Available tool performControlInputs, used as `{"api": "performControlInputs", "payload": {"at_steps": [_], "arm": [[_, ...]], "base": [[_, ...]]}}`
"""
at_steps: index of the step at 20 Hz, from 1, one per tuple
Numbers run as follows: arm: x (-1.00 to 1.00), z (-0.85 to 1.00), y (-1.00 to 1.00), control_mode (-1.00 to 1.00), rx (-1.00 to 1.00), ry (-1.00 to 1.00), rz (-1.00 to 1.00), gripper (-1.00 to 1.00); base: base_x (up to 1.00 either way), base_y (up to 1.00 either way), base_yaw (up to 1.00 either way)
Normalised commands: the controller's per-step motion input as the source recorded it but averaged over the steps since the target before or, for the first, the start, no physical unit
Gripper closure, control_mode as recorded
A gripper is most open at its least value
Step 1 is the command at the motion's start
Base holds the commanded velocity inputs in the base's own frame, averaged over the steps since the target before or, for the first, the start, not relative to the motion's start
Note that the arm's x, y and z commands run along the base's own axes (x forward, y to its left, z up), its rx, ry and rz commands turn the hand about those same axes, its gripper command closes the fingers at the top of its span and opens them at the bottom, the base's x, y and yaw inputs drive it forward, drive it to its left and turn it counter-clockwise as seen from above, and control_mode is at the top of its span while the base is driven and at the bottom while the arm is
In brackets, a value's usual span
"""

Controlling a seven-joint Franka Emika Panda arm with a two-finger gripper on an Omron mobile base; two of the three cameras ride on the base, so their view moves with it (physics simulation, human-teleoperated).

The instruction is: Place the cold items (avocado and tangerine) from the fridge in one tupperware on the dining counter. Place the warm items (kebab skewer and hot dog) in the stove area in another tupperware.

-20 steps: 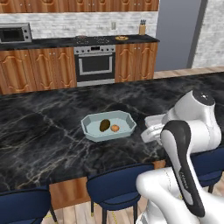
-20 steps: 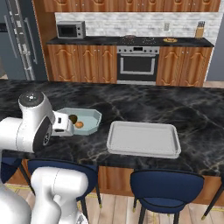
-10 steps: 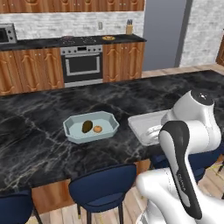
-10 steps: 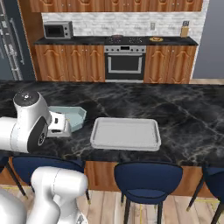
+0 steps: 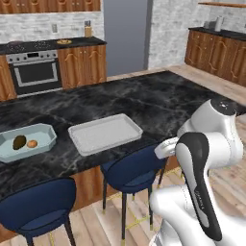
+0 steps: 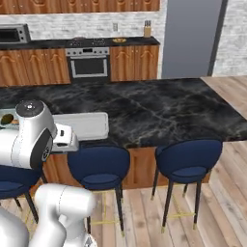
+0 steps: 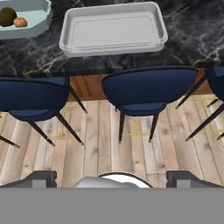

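Note:
A pale blue eight-sided tupperware (image 5: 45, 132) sits on the black marble dining counter (image 5: 158, 103) with the dark avocado (image 5: 19, 142) and the orange tangerine (image 5: 32, 143) inside it. The hand view has them at its top left: avocado (image 7: 7, 16), tangerine (image 7: 20, 22). To its right lies an empty grey rectangular tupperware (image 5: 104, 133) (image 7: 113, 30) (image 6: 87, 124). My gripper (image 7: 114, 178) is open, holds nothing, and hangs off the counter's near edge above the stools. The kebab skewer and hot dog are too small to make out on the far stove counter.
Blue stools (image 5: 41, 204) (image 5: 132, 168) (image 6: 188, 157) line the counter's near side. The stove (image 5: 31, 72) stands at the back wall, with a small yellowish item (image 5: 63, 42) on the counter beside it. Wooden floor (image 6: 217, 193) opens to the right.
The whole picture has shifted: the base has driven right along the counter, so both tupperwares now lie further left. The arm stays folded and the gripper open.

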Motion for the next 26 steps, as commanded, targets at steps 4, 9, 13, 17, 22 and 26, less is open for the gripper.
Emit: {"api": "performControlInputs", "payload": {"at_steps": [4,9,13,17,22,26], "arm": [[0.0,0.0,0.0,1.0,0.0,0.0,0.0,-1.0],[0.0,0.0,0.0,1.0,0.0,0.0,0.0,-1.0],[0.0,0.0,0.0,1.0,0.0,0.0,0.0,-1.0],[0.0,0.0,0.0,1.0,0.0,0.0,0.0,-1.0],[0.0,0.0,0.0,1.0,0.0,0.0,0.0,-1.0],[0.0,0.0,0.0,1.0,0.0,0.0,0.0,-1.0]], "base": [[-0.4,-1.0,-0.38],[-0.18,-1.0,-0.3],[0.22,-1.0,-0.11],[0.54,-1.0,-0.01],[0.69,-1.0,0.0],[0.84,-1.0,0.0]]}}
